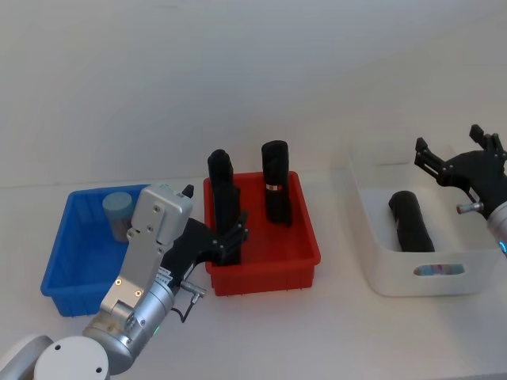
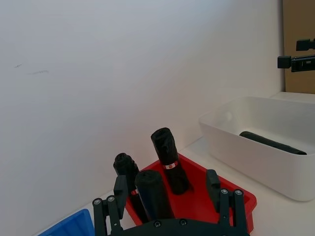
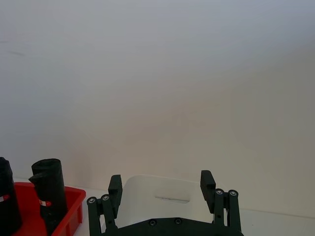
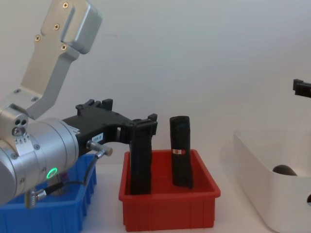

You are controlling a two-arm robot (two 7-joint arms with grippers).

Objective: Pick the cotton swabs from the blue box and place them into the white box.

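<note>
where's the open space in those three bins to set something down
The blue box is mostly bare floor beside one cotton swab jar at its back. The white box has room on both sides of a lying black roll. The red bin is crowded on its left by upright rolls and the left pincer.

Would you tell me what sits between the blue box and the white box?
The red bin with upright black rolls sits between the blue box and white box, seen in the head view.
</note>
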